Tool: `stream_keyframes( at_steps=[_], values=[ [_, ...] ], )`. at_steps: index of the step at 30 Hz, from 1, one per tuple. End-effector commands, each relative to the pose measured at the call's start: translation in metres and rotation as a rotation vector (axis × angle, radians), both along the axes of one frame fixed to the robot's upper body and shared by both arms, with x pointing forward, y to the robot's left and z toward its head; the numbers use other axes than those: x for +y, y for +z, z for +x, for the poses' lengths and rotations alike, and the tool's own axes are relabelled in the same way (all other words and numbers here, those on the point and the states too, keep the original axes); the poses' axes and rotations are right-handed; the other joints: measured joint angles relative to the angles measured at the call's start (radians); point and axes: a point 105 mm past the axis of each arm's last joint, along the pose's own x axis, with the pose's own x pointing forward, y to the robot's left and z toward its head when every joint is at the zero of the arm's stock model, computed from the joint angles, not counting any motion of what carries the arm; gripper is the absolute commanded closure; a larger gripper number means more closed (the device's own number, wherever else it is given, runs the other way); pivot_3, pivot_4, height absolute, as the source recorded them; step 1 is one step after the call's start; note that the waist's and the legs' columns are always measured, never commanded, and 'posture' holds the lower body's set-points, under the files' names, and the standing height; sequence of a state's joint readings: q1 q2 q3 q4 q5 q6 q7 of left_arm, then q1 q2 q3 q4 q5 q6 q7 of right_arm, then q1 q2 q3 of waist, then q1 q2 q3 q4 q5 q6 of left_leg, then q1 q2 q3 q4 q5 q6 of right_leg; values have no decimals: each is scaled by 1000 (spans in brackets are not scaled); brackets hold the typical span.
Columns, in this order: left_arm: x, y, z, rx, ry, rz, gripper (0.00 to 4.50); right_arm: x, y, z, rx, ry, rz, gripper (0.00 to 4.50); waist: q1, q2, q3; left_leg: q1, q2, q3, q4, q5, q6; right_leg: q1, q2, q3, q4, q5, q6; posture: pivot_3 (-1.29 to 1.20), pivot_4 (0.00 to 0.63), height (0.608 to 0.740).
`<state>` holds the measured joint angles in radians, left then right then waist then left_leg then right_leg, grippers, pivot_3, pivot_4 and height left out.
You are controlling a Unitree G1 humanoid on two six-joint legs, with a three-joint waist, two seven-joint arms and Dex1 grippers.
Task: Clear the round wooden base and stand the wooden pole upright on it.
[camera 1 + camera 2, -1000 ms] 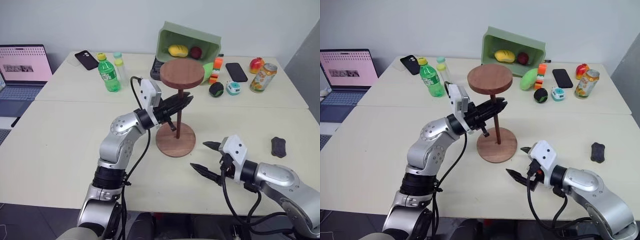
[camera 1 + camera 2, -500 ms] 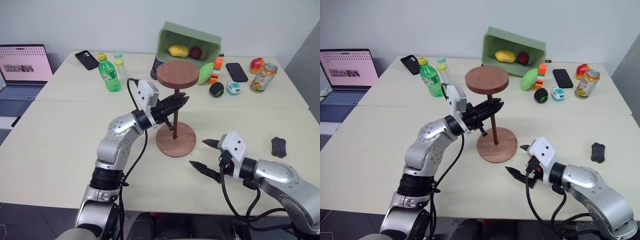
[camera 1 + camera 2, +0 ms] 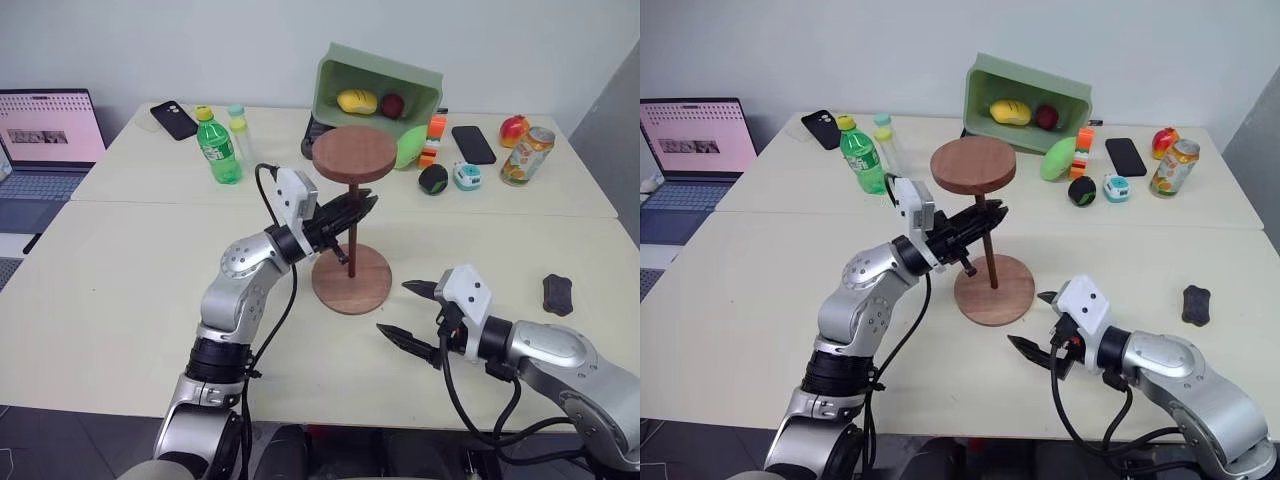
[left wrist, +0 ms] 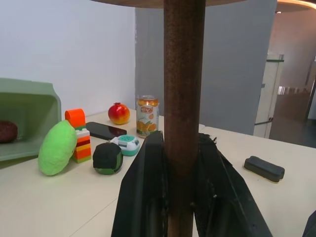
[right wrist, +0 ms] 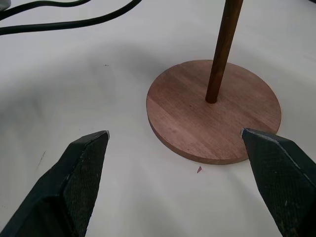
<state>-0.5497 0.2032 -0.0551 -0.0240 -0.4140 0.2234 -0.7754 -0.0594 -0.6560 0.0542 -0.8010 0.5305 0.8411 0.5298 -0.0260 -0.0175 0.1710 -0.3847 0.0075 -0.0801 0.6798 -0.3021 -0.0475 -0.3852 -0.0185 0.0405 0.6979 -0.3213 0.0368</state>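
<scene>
The pole (image 3: 352, 225) stands upright at the frame's centre, its lower end on the middle of the base (image 3: 352, 278), its disc end up. The left gripper (image 3: 360, 210) is clamped on the rod below the disc. The right wrist view shows the rod's foot at the base's centre, framed by the wide-spread fingers of the right gripper (image 3: 408, 312), which hold nothing. The left wrist view crops the disc but shows a can (image 4: 147, 115), a green ball (image 4: 108, 158) and a phone (image 4: 105, 131) beyond. The can's label and the laptop (image 3: 45, 145) screen are unreadable.
</scene>
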Motion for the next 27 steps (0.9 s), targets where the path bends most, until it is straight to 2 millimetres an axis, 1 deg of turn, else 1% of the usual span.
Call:
stream_keyframes(
  at_steps=[1, 4, 7, 15, 20, 27],
  values=[
    [2, -11, -1, 3, 9, 32, 4225, 3, 8, -5, -38, 21, 6, 0, 0, 0, 0, 0, 0, 0, 0, 0, 0, 0, 0, 0, 0, 0, 0, 0, 150, 740],
    [3, -20, 0, 21, 27, 59, 4225, 4, 9, -4, -39, 20, 9, 0, 0, 0, 0, 2, 0, 0, 0, 0, 0, 1, 0, 0, 0, 0, 0, 0, 150, 740],
    [4, -25, 2, 30, 44, 80, 4225, 4, 9, -3, -40, 16, 11, 0, 0, 0, 0, 4, 0, 0, 0, 0, 0, 4, 0, 0, -1, 0, 0, 0, 150, 740],
    [7, -45, 10, 81, 94, 188, 4225, 4, 7, -3, -38, 7, 11, 0, 0, 0, -1, 12, 0, -1, -2, 0, 1, 12, 0, 0, -3, 0, 0, 0, 150, 740],
    [11, -49, 16, 111, 136, 192, 4225, 4, 6, -3, -36, 5, 14, 0, -1, 0, -3, 15, 0, 0, -3, 0, 1, 15, 1, 0, -3, 0, 0, 0, 150, 740],
    [14, -47, 15, 106, 147, 183, 4225, 5, 6, -3, -39, 7, 14, 0, -3, 0, -6, 18, 1, 0, -4, -1, 1, 17, 1, 0, -3, 0, 0, 0, 150, 740]
  ],
)
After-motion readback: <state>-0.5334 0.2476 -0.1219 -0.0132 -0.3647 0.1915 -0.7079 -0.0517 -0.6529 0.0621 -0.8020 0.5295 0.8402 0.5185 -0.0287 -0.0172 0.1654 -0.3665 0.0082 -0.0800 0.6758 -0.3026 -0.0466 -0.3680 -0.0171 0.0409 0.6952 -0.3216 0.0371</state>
